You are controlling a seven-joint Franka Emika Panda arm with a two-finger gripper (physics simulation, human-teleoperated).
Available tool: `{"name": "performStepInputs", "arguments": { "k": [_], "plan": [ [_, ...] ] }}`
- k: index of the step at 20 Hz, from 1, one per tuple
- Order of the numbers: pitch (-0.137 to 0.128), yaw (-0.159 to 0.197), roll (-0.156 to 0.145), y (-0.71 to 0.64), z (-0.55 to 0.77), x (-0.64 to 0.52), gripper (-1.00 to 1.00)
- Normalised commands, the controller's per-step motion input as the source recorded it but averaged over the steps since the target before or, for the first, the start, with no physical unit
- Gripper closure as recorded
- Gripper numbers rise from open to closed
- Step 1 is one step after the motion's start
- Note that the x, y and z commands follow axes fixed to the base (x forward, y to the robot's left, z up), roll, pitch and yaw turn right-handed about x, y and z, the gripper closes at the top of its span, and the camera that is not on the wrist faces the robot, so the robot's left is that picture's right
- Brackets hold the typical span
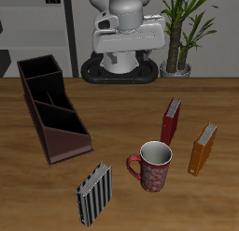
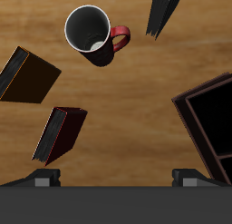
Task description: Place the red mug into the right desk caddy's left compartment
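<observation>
I am hovering with fingers [image 2: 116,178] spread, grasping nothing; the red speckled ceramic mug [image 1: 155,166] is standing upright on the wooden bench [image 1: 121,113] (handle sideways). I am aiming to pinch its rim squarely.

No text, label, brand, number or sign is showing legibly anywhere in either view. The red mug [image 1: 155,166] is bearing only a pale speckled pattern, and the striped grey book [image 1: 94,194] beside it is showing plain stripes, no lettering.
</observation>
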Motion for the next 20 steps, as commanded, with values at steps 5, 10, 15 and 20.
{"name": "performStepInputs", "arguments": {
  "k": [5,10,15,20],
  "plan": [
    [-0.013,-0.011,-0.046,0.17,0.09,0.3,-1.0],
    [-0.013,0.014,-0.008,0.13,0.08,0.3,-1.0],
    [0.004,0.001,-0.053,0.02,0.09,0.51,-1.0],
    [-0.01,-0.003,-0.035,0.09,0.05,0.42,-1.0]
  ]
}}
